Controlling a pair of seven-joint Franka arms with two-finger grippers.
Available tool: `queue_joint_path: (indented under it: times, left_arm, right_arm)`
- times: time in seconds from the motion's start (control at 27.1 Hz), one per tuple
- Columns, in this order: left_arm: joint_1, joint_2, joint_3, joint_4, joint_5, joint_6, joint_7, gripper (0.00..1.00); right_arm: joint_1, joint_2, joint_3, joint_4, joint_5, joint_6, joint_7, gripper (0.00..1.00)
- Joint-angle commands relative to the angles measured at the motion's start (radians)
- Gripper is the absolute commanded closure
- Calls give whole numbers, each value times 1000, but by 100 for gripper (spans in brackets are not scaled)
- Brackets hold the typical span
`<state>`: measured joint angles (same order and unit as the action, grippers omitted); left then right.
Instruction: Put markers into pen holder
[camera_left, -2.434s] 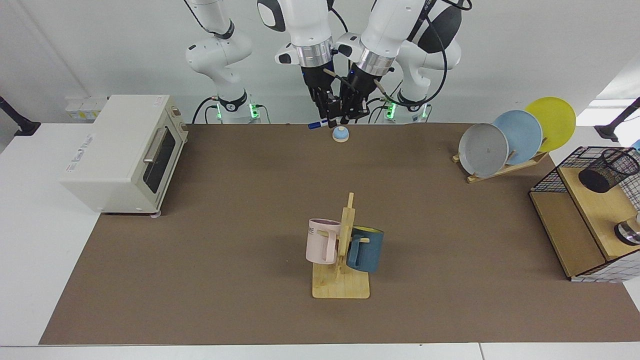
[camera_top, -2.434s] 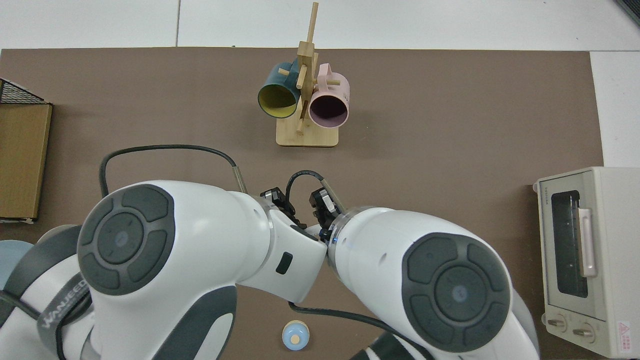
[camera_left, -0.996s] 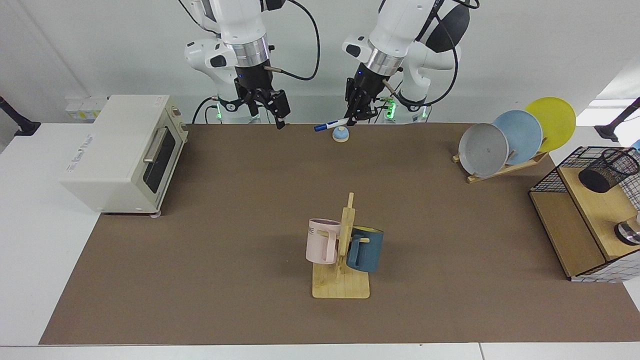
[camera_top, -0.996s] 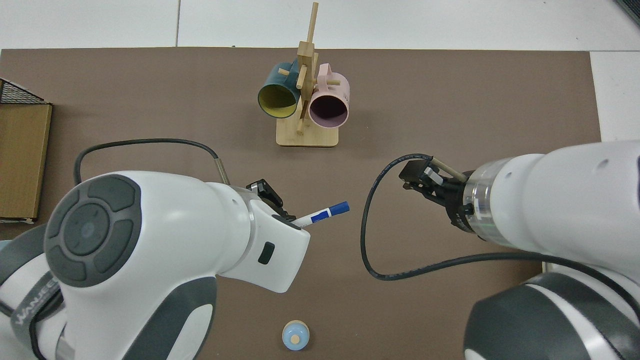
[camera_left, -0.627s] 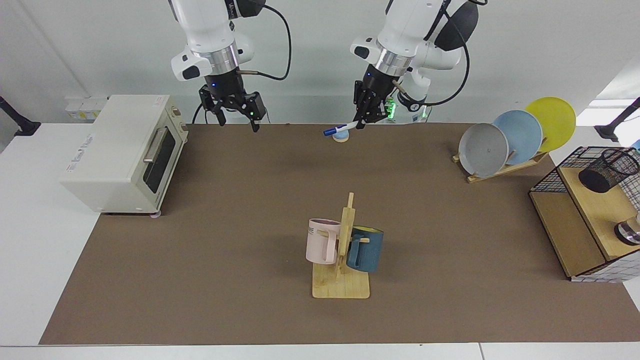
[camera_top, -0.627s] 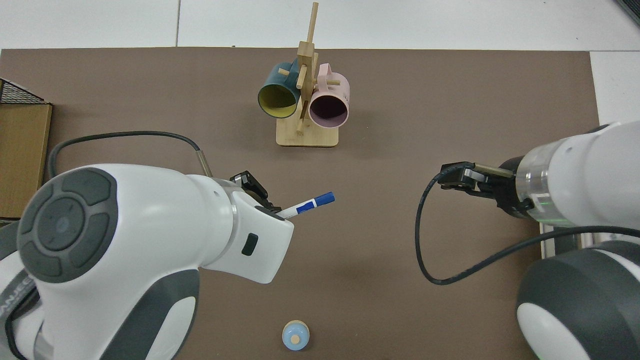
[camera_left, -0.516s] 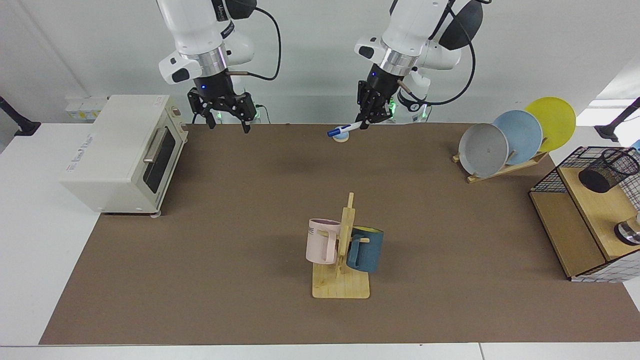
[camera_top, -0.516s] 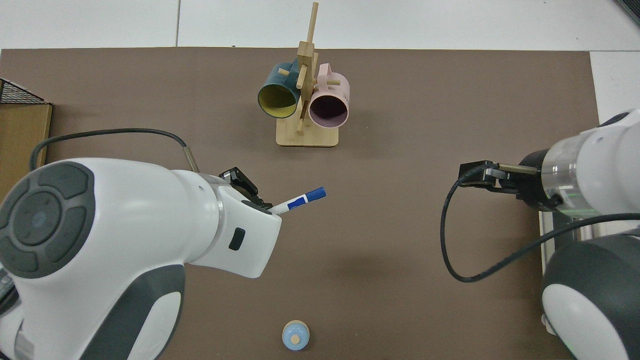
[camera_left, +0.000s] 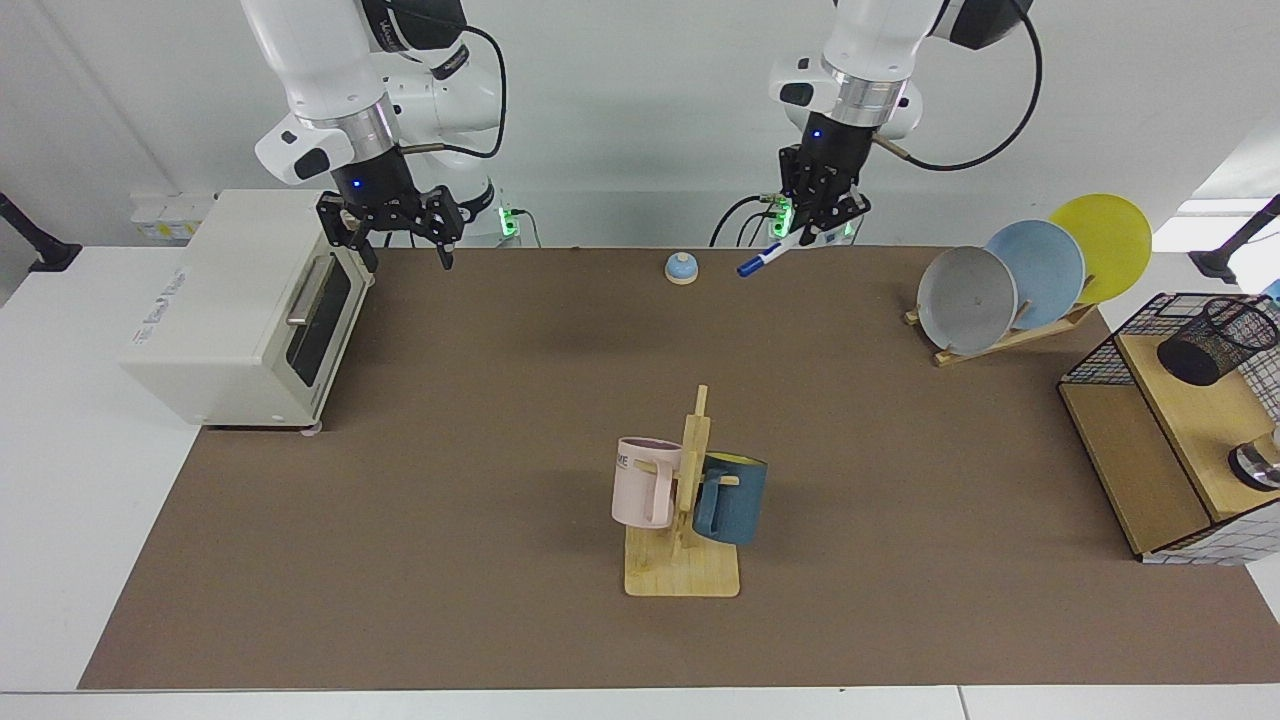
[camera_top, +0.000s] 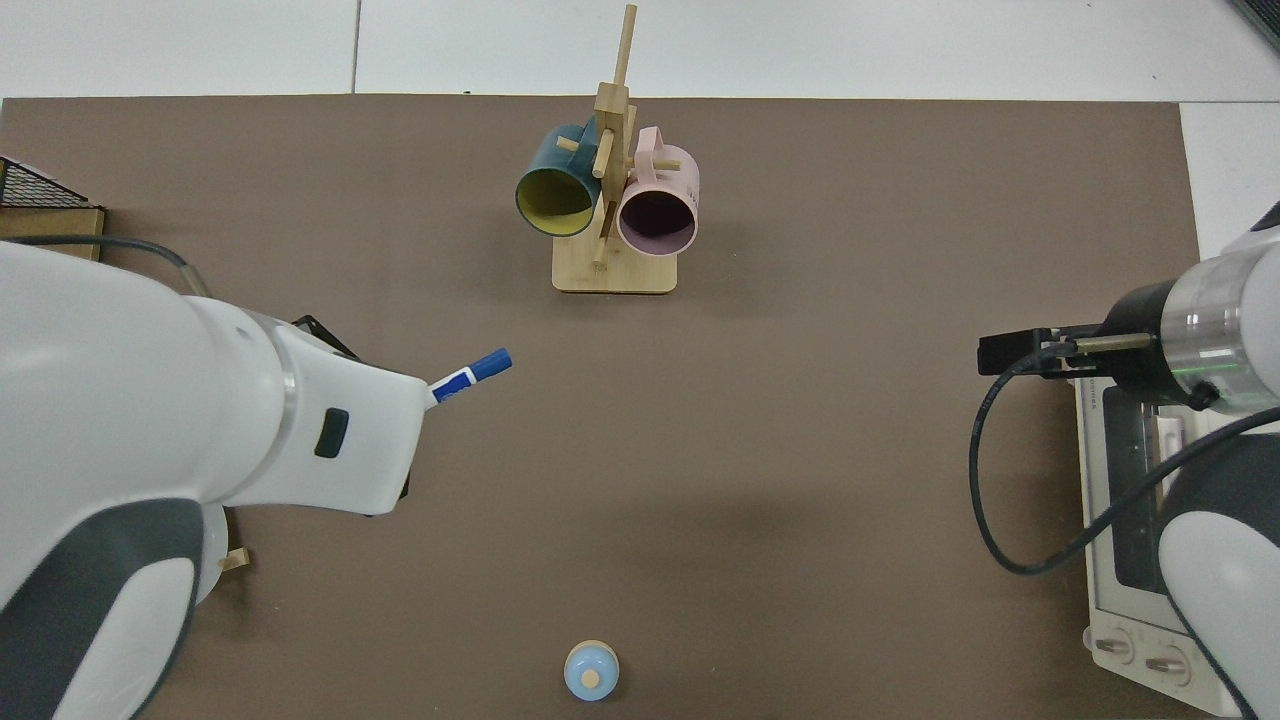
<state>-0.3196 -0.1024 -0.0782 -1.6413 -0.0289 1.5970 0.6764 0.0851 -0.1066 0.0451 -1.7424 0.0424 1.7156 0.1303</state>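
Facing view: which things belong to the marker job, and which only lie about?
Belong:
marker, held in the left end effector
pen holder

Lying about:
toaster oven
mug rack
plates
bell

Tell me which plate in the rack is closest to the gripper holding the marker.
The grey plate, frontmost in the rack, ahead of the blue and yellow ones.

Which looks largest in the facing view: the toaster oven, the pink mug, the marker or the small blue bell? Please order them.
1. Toaster oven
2. Pink mug
3 and 4. Marker in the left gripper and blue bell: they look close in size, so I will not rank them.
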Motion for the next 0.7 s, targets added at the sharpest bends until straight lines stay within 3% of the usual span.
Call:
queue_joint_path:
  times: [0.0,0.15,0.41,0.66]
  left_arm:
    - [-1,44,9,107,133,-116,38,100]
    - [-1,63,43,150,219,-172,146,100]
    - [-1,58,97,167,401,-196,333,100]
    - [17,59,140,169,498,-183,475,100]
  right_arm:
    - [-11,10,15,7,-16,-27,-58,0]
    - [-10,31,15,36,-16,-54,-95,0]
    - [-14,108,15,171,-33,-163,-126,0]
    - [-24,111,12,179,-39,-180,-124,0]
